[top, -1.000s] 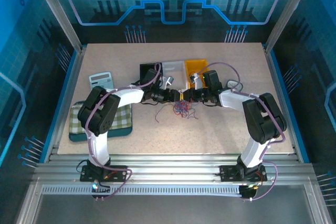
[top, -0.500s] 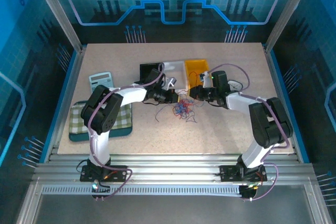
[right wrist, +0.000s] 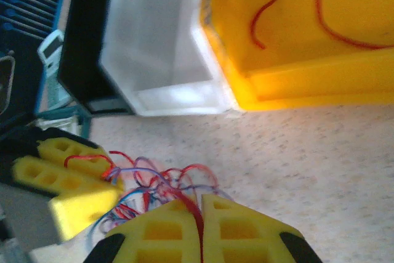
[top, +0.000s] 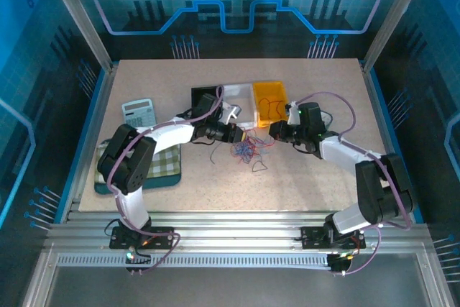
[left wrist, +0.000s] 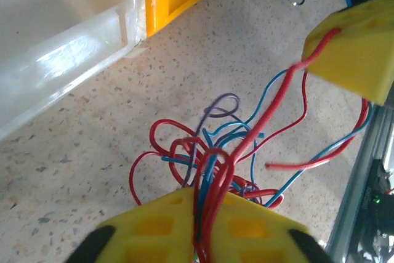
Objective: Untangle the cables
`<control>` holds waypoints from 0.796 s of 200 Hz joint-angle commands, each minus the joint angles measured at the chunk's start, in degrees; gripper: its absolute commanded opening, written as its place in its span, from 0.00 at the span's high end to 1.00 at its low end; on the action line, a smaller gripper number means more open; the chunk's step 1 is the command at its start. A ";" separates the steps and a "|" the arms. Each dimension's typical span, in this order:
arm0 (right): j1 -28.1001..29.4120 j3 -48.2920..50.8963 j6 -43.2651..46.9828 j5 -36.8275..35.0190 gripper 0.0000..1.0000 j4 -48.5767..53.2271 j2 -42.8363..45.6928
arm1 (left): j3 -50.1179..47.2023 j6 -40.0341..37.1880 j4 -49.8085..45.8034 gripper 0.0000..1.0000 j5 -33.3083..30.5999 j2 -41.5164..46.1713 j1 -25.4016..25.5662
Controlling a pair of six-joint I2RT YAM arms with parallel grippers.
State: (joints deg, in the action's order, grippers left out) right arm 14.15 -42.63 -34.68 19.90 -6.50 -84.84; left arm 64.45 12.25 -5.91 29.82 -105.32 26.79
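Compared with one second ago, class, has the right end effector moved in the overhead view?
Yes. The right end effector has shifted right, from near the yellow bin's left corner to beneath its middle.

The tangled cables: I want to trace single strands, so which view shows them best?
Left wrist: the cables lie close and sharp, with red, blue and purple loops distinct. Right wrist shows them blurred at its lower edge; top external shows just a tiny knot.
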 commanded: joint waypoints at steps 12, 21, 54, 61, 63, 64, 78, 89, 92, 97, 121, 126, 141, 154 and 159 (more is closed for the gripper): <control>-3.97 -0.93 1.12 -4.24 1.00 -5.50 0.32 | 0.27 -2.76 -15.21 0.62 -1.40 -1.65 -3.73; -3.53 -0.80 0.35 -2.51 1.00 -6.61 -0.09 | 1.20 -3.06 -15.52 0.58 -1.59 -2.28 -3.10; -1.41 -0.94 0.27 -2.79 1.00 -6.53 -0.39 | 2.63 -2.75 -14.19 0.27 -1.85 -3.85 -1.22; -1.18 -0.91 0.15 -2.81 1.00 -6.51 -0.42 | 2.37 -2.03 -13.02 0.24 -0.83 -3.54 -1.13; -1.15 -0.93 0.14 -2.84 1.00 -6.51 -0.42 | 2.25 -1.83 -12.57 0.23 -0.32 -3.39 -1.12; -1.15 -0.94 0.18 -2.84 1.00 -6.42 -0.42 | 2.21 -1.72 -12.47 0.23 -0.09 -3.31 -1.12; -1.06 -0.78 -0.12 -2.73 1.00 -6.68 -0.66 | 1.91 0.14 -9.56 0.16 3.27 -2.25 -0.80; -0.98 -0.61 -0.08 -2.49 1.00 -6.63 -0.90 | 2.53 1.13 -8.04 0.12 4.94 -1.74 -0.02; -0.97 -0.61 -0.05 -2.39 1.00 -6.59 -0.95 | 2.86 1.25 -7.89 0.11 5.12 -1.73 0.36; -0.97 -0.61 -0.04 -2.41 1.00 -6.55 -1.09 | 3.63 1.37 -7.91 0.09 5.31 -1.99 0.96; -1.05 -0.07 -0.60 -2.60 1.00 -7.49 -1.81 | 10.13 -0.05 -11.15 0.01 1.80 -6.05 4.16; -1.12 0.06 -0.85 -2.49 1.00 -7.76 -1.97 | 11.06 -0.06 -11.26 0.01 -0.02 -6.77 4.94; -1.32 -0.02 -1.43 -1.93 1.00 -8.26 -2.26 | 12.83 -0.47 -10.58 0.01 -4.75 -8.37 7.00; -1.40 -0.05 -1.53 -1.92 1.00 -8.37 -2.18 | 14.74 -0.39 -10.75 0.01 -9.77 -10.01 8.66; -1.41 -0.08 -1.43 -1.83 1.00 -8.40 -2.05 | 15.62 -0.23 -11.26 0.01 -12.50 -10.67 9.35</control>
State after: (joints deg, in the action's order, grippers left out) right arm 12.71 -42.63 -35.22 16.97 -12.47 -86.61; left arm 77.14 12.49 -15.68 27.24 -112.33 33.39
